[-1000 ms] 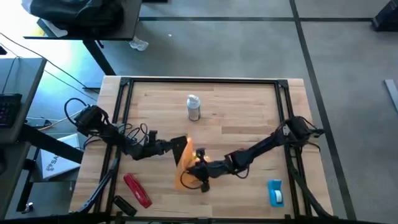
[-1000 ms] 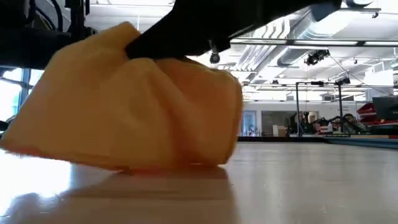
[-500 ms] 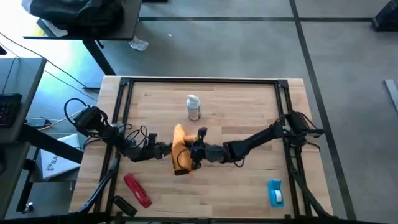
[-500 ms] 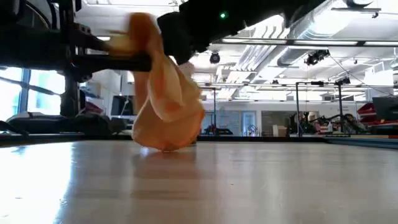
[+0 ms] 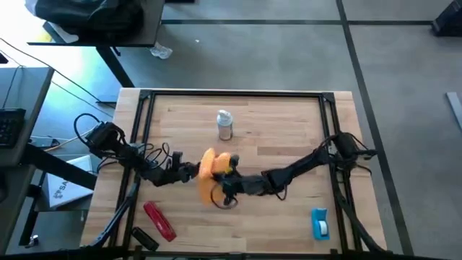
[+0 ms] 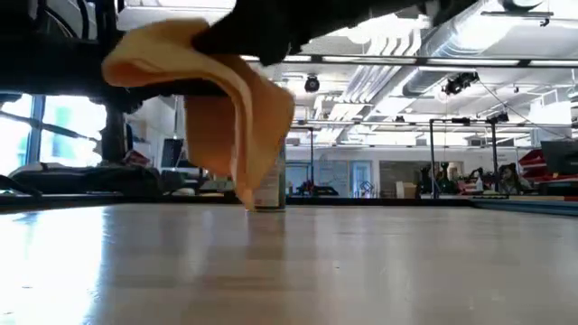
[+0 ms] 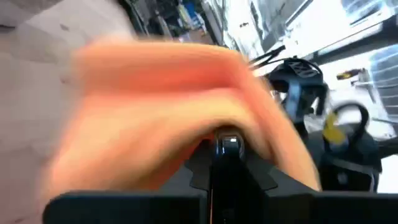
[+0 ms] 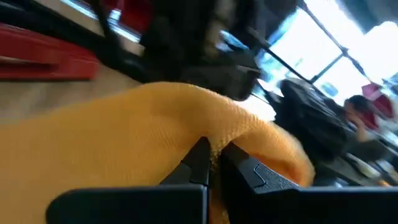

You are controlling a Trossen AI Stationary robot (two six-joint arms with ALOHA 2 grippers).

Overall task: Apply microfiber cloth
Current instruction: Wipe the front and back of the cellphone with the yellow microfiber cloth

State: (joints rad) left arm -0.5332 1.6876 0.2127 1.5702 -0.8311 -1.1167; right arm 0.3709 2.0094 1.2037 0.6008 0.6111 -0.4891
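The orange microfiber cloth [image 5: 211, 169] hangs between my two grippers near the table's middle, slightly left. My left gripper [image 5: 190, 172] is at its left side and shut on it. My right gripper [image 5: 227, 183] is at its right, near side, also shut on it. In the low view the cloth [image 6: 237, 126] drapes from the dark arms above, and its lowest tip [image 6: 247, 202] reaches about down to the tabletop. Both wrist views are filled with the cloth [image 7: 161, 118] [image 8: 124, 143]. My left gripper holds the cloth's left side, coming level from the table's left. Its fingers [image 7: 226, 148] are buried in a blurred bunch of fabric [image 7: 205, 124], so edge or fold cannot be told. My right gripper pinches a bunched fold of the cloth [image 8: 214, 138] between its two fingers [image 8: 200, 157], coming level from the table's right. The cloth hangs slack below the hold.
A small metal can [image 5: 224, 125] stands behind the cloth toward the far edge. A red oblong object [image 5: 159, 220] and a black item [image 5: 144, 238] lie at the near left. A blue-and-white item [image 5: 320, 224] lies at the near right.
My right gripper has carried the cloth toward the far-left, close to my left gripper, then come slightly back toward the near edge. The cloth was held bunched up with its bottom on the table, and now hangs lifted with only its lowest tip near the table.
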